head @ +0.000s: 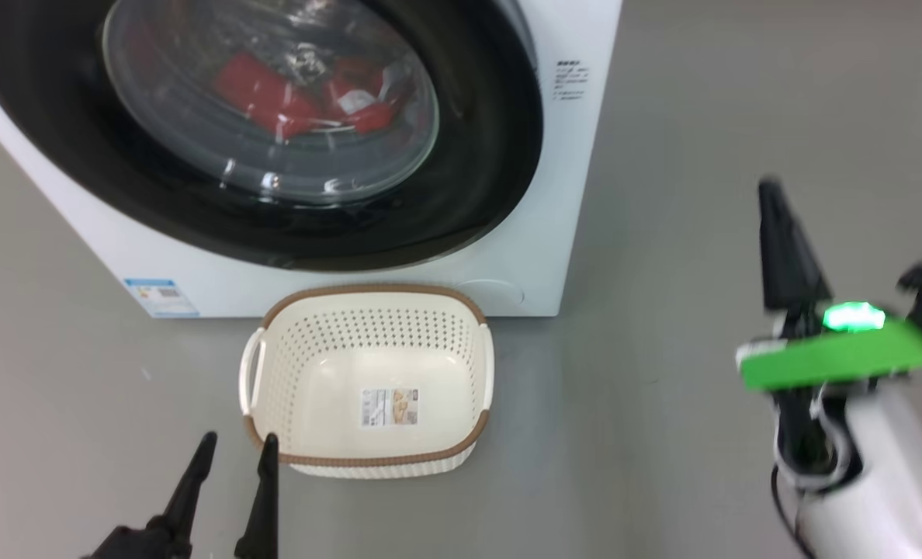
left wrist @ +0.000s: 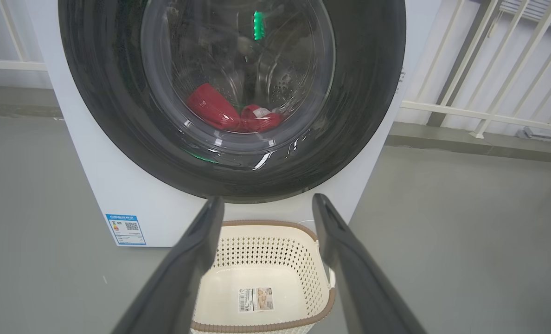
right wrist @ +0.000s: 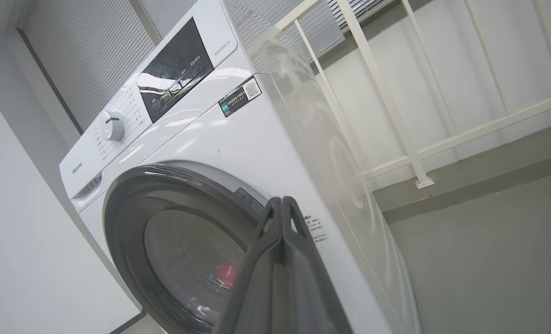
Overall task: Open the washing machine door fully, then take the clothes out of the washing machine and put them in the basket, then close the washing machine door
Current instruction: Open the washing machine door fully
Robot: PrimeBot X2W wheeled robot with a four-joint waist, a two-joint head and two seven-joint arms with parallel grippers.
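The white washing machine (head: 507,256) stands ahead with its round glossy black door (head: 476,155) shut. Red clothes (head: 290,97) lie behind the glass window, seen too in the left wrist view (left wrist: 229,113). The cream basket (head: 368,380) with a brown rim sits on the floor right in front of the machine, holding nothing but a paper label. My left gripper (head: 236,450) is open, raised higher than the basket and pointing level toward the machine. My right gripper (head: 775,194) is shut on nothing, raised to the right of the machine, and in its own view (right wrist: 282,206) the fingers are pressed together pointing at the door's right edge (right wrist: 238,185).
Grey floor (head: 663,272) spreads to the right of the machine and basket. A white railing (right wrist: 414,153) and a low kerb run behind the machine on the right. A blue label sticker (head: 160,296) marks the machine's lower left front.
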